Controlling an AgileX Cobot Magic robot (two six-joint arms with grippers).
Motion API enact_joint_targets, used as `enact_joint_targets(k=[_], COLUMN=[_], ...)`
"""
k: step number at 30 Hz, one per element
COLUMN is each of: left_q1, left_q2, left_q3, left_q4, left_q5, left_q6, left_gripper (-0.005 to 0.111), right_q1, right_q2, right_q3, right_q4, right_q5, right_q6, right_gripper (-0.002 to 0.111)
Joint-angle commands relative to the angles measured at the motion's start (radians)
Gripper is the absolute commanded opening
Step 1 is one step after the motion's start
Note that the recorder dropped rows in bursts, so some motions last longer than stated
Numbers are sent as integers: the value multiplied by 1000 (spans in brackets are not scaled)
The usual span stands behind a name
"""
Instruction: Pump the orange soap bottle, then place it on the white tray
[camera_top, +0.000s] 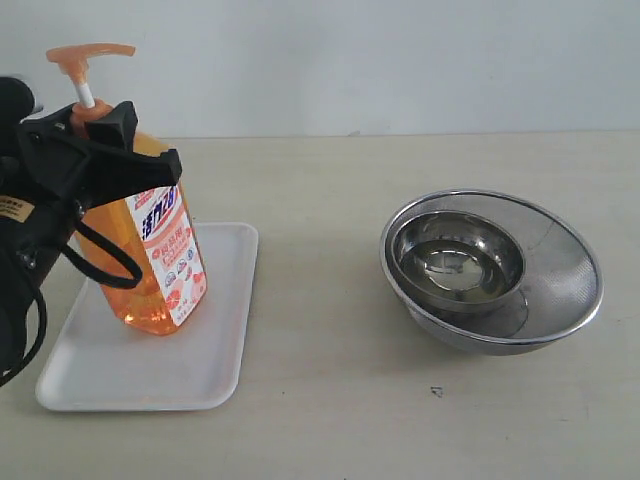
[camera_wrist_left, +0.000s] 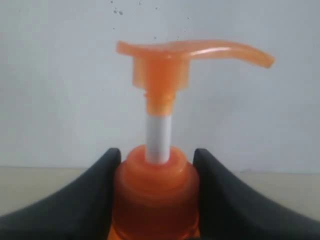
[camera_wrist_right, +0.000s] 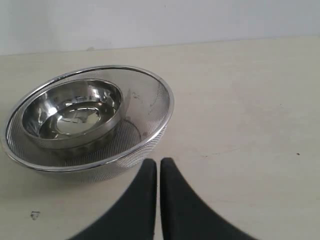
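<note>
The orange soap bottle (camera_top: 165, 260) leans to the left over the white tray (camera_top: 215, 355), its base at the tray's surface; I cannot tell whether it rests there. My left gripper (camera_top: 140, 145) is shut on the bottle's neck from the left. In the left wrist view the black fingers (camera_wrist_left: 100, 185) press both sides of the orange collar (camera_wrist_left: 155, 195), and the pump head (camera_wrist_left: 165, 65) stands raised on its white stem. My right gripper (camera_wrist_right: 158, 162) is shut with nothing in it, well above the table beside the bowls; the exterior view does not show it.
Nested round steel bowls (camera_top: 490, 270) sit on the right half of the beige table, a small bowl (camera_wrist_right: 75, 112) inside a wider mesh one. A tiny dark mark (camera_top: 436, 392) lies in front of them. A pale wall runs behind the table.
</note>
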Motion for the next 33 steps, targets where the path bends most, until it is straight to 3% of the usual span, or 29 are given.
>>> enact_joint_targets(k=[1, 7, 12, 30, 32, 33], left_q1=[-4, -86, -93, -93, -93, -93], left_q2=[-15, -15, -13, -13, -13, -13], left_q3=[-67, -113, -128, -128, -128, -128], left_q4=[-73, -258, -345, -321, -319, -312], left_q5=[3, -73, -85, -5, -5, 2], left_q6=[83, 218, 219, 264, 264, 264], left_gripper=[5, 5, 5, 5, 11, 23], right_q1=[-2, -2, -2, -2, -2, -2], right_q2=[-4, -4, -4, -4, -4, -4], right_q3=[0, 0, 0, 0, 0, 0], right_q4=[-3, -3, -3, -3, -3, -3], right_q5=[-11, -11, -5, -5, -5, -5], right_q6=[0, 0, 0, 0, 0, 0], right_gripper=[0, 0, 0, 0, 0, 0])
